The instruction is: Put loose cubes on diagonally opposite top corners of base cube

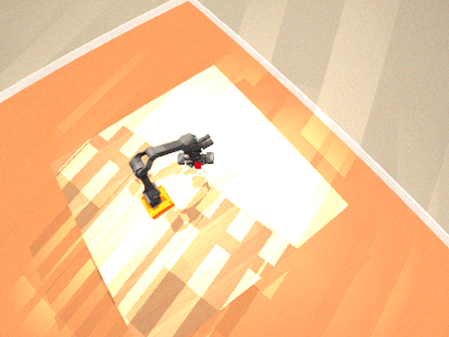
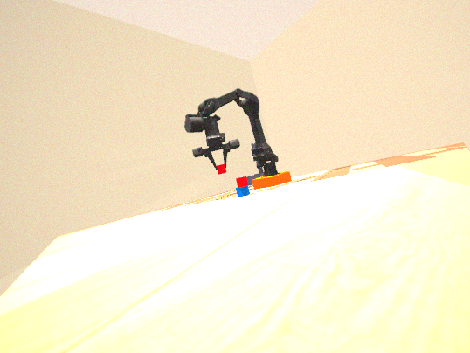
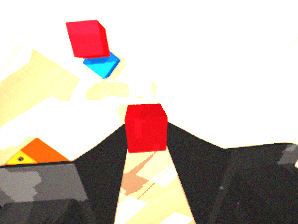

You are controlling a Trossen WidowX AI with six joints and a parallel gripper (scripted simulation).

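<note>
My gripper [image 1: 197, 163] [image 2: 221, 166] [image 3: 145, 127] is shut on a red cube [image 1: 197, 165] [image 2: 221, 169] [image 3: 146, 131] and holds it in the air between its fingertips. The blue base cube [image 2: 243, 191] [image 3: 103, 67] stands on the table with the other red cube [image 2: 242, 182] [image 3: 89, 42] on top of it. In the wrist view that red cube covers much of the blue top, and the stack is at the upper left of the held cube. In the exterior view the held cube is higher than the stack and left of it. The top view mostly hides the stack under the gripper.
The arm's orange base plate [image 1: 168, 205] [image 2: 279, 179] [image 3: 42, 151] is close to the stack, on its right in the exterior view. Bright light patches and shadows lie over the table [image 1: 270, 164] [image 2: 218, 262], washing out its surface.
</note>
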